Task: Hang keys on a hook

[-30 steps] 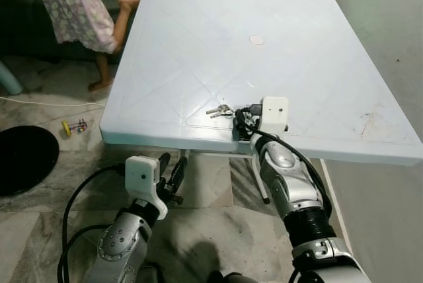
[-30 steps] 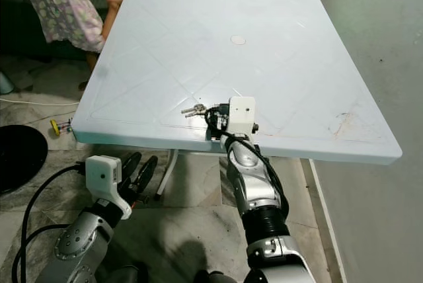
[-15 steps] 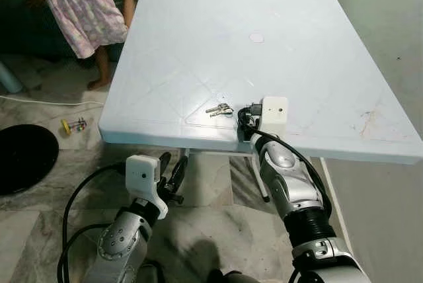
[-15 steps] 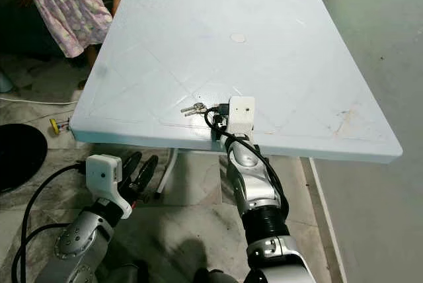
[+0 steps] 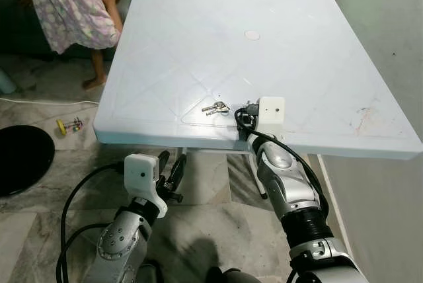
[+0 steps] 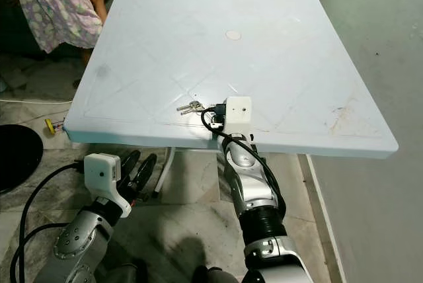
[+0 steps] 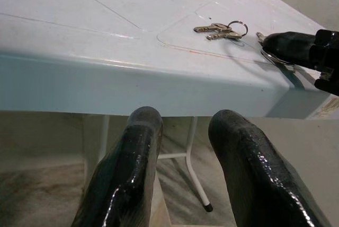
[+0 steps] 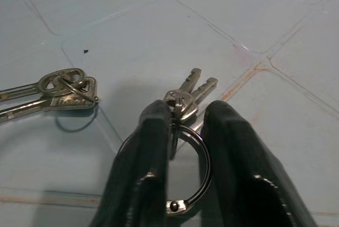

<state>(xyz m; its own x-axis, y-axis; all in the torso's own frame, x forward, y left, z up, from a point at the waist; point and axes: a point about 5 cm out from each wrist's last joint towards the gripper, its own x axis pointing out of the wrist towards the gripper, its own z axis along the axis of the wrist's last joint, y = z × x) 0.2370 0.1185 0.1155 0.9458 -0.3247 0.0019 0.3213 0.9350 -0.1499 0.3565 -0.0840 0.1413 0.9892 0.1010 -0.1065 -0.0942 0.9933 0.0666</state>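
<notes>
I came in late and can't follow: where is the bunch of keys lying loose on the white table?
The loose keys lie near the front edge of the white table, just left of the right claw, which is open around a second key ring.

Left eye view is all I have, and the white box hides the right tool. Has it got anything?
Observer: Not yet. The right tool is open around a key ring, with its two keys pointing forward.
Operator: And the keys I see on the table?
Observer: That's a second bunch. The loose keys lie apart from the tool.
Operator: Left tool?
Observer: The left tool is open with nothing between its fingers, and it sits below the table edge.
</notes>
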